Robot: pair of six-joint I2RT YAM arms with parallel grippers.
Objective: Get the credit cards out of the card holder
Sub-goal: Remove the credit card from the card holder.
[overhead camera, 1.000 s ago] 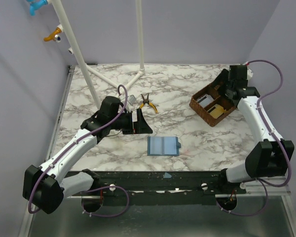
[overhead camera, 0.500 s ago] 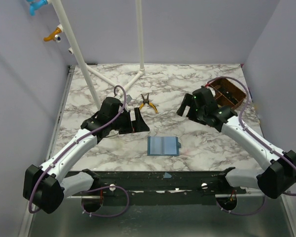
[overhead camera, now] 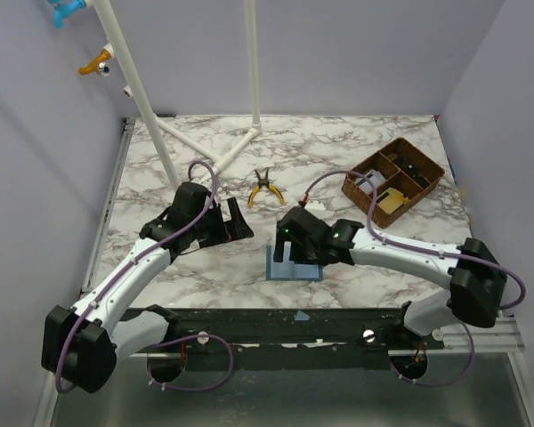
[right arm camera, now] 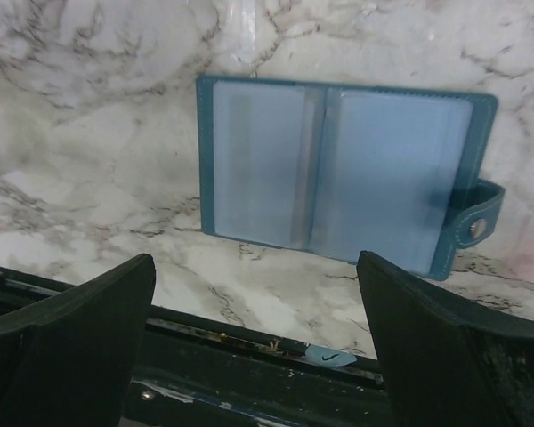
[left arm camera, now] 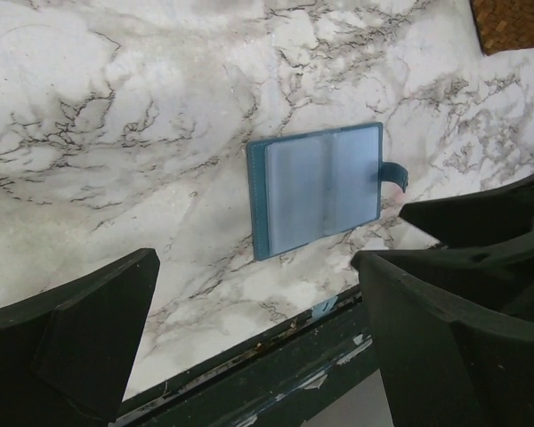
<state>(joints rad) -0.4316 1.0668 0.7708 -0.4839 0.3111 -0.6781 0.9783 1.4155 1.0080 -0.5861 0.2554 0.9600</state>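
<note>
The card holder [right arm camera: 338, 173] lies open and flat on the marble near the front edge, with pale blue sleeves inside and a snap tab on its right. No separate card shows in it. It also shows in the left wrist view [left arm camera: 325, 187]. In the top view my right gripper [overhead camera: 287, 252] hovers over the card holder [overhead camera: 295, 273] and hides its far part. The right gripper [right arm camera: 255, 267] is open and empty. My left gripper [overhead camera: 236, 218] is open and empty, to the left of and behind the holder. It is also open in its wrist view [left arm camera: 254, 267].
A brown compartment tray [overhead camera: 392, 182] at the back right holds flat white and tan pieces. Yellow-handled pliers [overhead camera: 265, 185] lie at mid-table. A white pole frame [overhead camera: 209, 142] stands at the back left. The table's front rail [right arm camera: 249, 342] is just below the holder.
The right arm swung from the brown tray at the back right down to just over the card holder. The left gripper drew back slightly to the left.
</note>
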